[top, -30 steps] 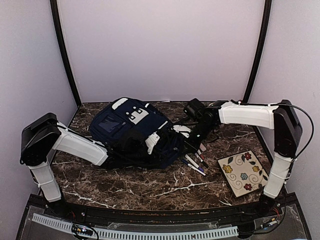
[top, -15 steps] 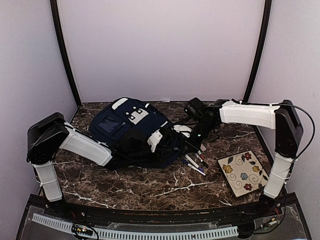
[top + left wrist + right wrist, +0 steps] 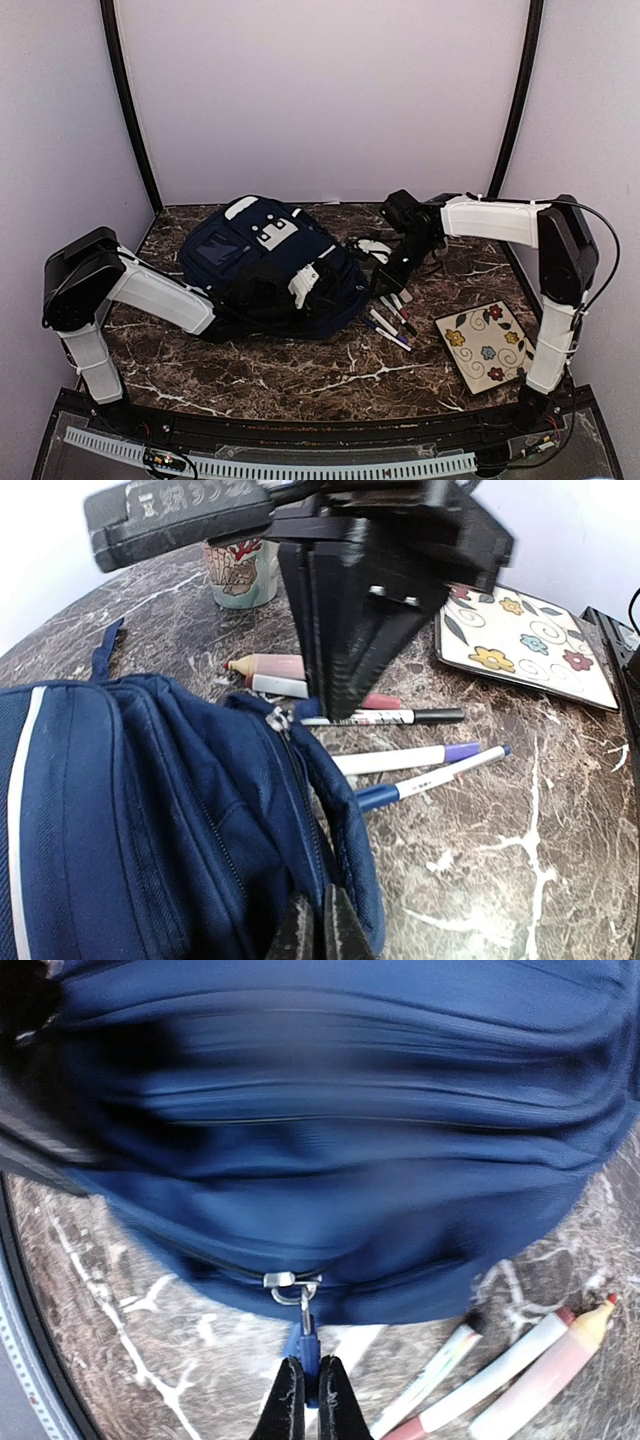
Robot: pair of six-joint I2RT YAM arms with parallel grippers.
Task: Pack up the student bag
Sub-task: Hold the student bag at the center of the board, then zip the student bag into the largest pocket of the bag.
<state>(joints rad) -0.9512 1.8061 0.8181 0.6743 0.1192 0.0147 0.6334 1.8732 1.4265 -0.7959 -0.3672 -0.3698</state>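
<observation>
Zip pull in right gripper shows only in wrist view.

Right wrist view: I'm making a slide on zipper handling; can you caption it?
Right gripper pinches the blue zipper pull of the student bag over the marble table, pens beside.

The left jaws have closed on the student bag.

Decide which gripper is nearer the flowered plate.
Right. The right gripper pinches the zip pull at the student bag's edge facing the flowered plate; the left gripper grips the bag's rim farther away.
</observation>
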